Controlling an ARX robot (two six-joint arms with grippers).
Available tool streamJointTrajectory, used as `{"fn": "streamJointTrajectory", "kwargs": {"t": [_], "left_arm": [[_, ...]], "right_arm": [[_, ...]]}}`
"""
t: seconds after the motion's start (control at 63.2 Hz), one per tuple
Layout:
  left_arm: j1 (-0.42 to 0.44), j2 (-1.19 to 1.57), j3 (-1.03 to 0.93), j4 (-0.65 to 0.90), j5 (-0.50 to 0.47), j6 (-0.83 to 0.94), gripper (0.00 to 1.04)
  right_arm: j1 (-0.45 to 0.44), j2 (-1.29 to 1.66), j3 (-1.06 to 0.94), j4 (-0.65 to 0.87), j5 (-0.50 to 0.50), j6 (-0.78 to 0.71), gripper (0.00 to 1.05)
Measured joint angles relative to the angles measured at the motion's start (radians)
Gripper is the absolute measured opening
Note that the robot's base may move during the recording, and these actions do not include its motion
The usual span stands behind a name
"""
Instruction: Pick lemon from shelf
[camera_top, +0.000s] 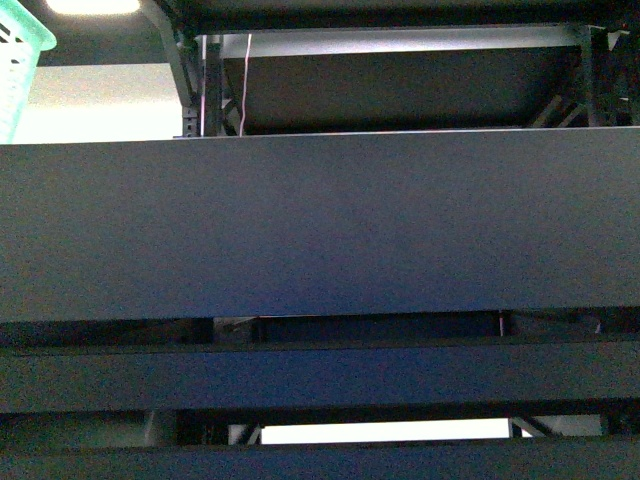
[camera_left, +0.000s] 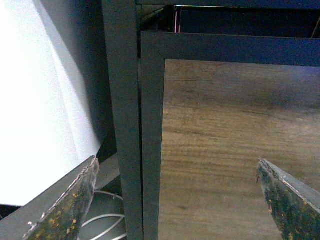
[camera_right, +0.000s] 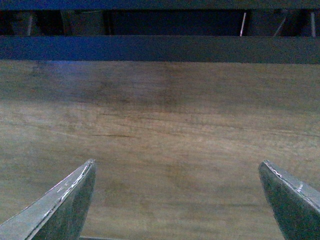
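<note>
No lemon shows in any view, so its place on the shelf (camera_top: 320, 225) cannot be told. That is the main hazard: any reach made from here would be blind.

In the front view a deep dark tier front (camera_top: 320, 260) spans the middle of the frame and hides whatever lies behind it. Neither arm appears there. Each wrist camera sees only a bare stretch of wooden board (camera_right: 160, 115), with nothing on the part that shows.

The left hand (camera_left: 176, 162) is released, its fingers spread wide and holding nothing. It sits close to a black upright (camera_left: 122, 125), with a white cable (camera_left: 105, 220) coiled just beyond. A sideways sweep there could knock the post or snag the loop.

The right hand (camera_right: 177, 162) is likewise released and empty over open board. It faces a dark rail (camera_right: 160, 48), which a forward push at this height may strike.
</note>
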Motion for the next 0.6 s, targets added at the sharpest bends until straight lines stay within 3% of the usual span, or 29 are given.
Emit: {"fn": "streamJointTrajectory", "kwargs": {"t": [0.601], "left_arm": [[0.000,0.000,0.000,0.000,0.000,0.000,0.97]], "right_arm": [[0.000,0.001,0.000,0.000,0.000,0.000,0.97]]}}
